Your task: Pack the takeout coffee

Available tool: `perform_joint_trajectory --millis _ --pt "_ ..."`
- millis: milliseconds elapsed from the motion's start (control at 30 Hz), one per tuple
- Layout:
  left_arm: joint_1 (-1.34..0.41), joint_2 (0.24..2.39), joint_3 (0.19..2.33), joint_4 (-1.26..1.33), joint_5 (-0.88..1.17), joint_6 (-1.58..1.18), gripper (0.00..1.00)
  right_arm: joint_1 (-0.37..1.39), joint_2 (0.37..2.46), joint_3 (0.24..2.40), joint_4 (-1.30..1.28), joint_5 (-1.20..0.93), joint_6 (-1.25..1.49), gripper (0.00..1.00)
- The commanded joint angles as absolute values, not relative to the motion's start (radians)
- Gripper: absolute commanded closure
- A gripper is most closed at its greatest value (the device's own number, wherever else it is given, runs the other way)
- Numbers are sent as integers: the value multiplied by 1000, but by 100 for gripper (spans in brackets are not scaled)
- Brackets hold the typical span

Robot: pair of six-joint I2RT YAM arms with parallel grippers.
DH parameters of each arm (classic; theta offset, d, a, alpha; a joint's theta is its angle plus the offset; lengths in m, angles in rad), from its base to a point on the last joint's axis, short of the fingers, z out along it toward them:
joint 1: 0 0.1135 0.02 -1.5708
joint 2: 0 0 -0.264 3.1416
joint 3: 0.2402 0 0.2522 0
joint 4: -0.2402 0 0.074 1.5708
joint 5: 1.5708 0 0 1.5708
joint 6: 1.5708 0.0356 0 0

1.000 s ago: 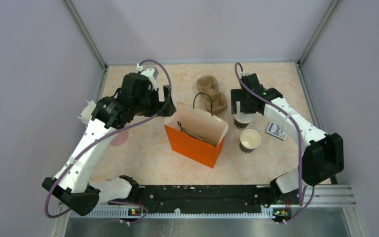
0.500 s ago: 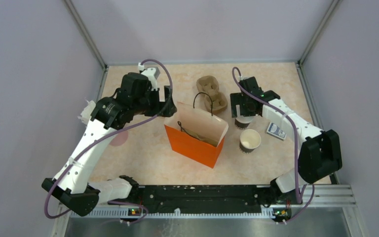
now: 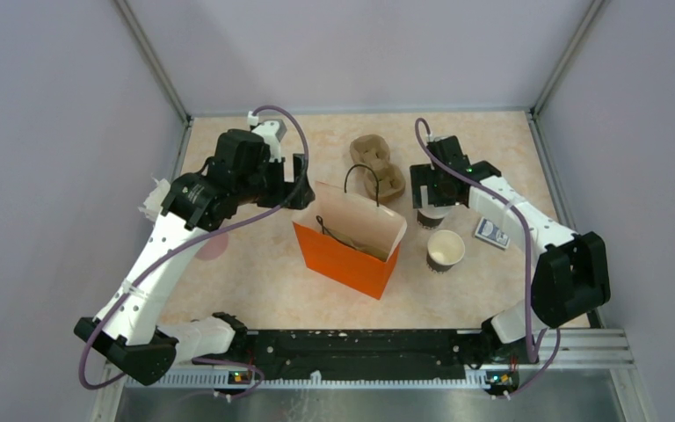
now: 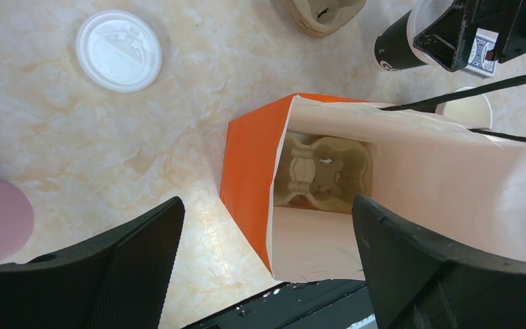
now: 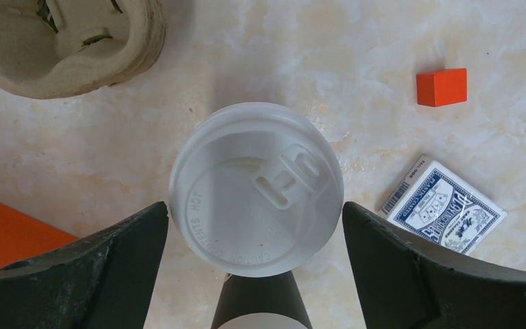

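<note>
Shifting only slightly since a second ago, the right gripper (image 5: 253, 211) is settling closer over the takeout coffee (image 5: 257, 188), while the left arm is holding almost the same pose. Both of its 2 fingers are standing wide apart, gripping nothing, and the white lid is showing squarely between them. The cup is standing upright on the table directly beneath this tool, its long axis running vertically, in line with the gripper's line of approach. Whether the fingers are already low enough to flank the cup's wall is not clear.

The left gripper (image 4: 267, 201) is hovering above the orange bag (image 4: 246, 157), jaws spread and empty, looking down at 1 pulp tray (image 4: 322, 171) lying at the bag's bottom. From the right gripper, the bag is sitting just off to its left. A deck of cards (image 5: 445, 205) is lying to its right and a small orange block (image 5: 442, 87) beyond that.

Judging by this layout, the right arm is far nearer the coffee, so the coming move is turning on closing across the cup's round side, lifting straight up, then carrying it leftward over the bag's open mouth.
</note>
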State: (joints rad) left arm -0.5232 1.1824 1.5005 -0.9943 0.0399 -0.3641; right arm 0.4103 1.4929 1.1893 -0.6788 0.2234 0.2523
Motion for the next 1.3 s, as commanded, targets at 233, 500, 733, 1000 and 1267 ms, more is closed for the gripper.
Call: perform_joint_trajectory --millis 233,500,733,1000,1267 --pt "-518 1183 1520 -957 45 -324 4 373 1462 1215 -656 179 270 9" --pt "-518 1179 1511 -956 38 -325 4 367 1469 1223 -651 175 268 12" --pt "-518 1182 1509 -952 35 -329 3 367 1473 1247 -663 183 267 10" --pt "-518 1183 1505 -942 40 -337 4 367 1479 1255 -665 187 267 8" --pt "-518 1182 1503 -937 43 -345 4 367 1474 1252 -663 169 282 13"
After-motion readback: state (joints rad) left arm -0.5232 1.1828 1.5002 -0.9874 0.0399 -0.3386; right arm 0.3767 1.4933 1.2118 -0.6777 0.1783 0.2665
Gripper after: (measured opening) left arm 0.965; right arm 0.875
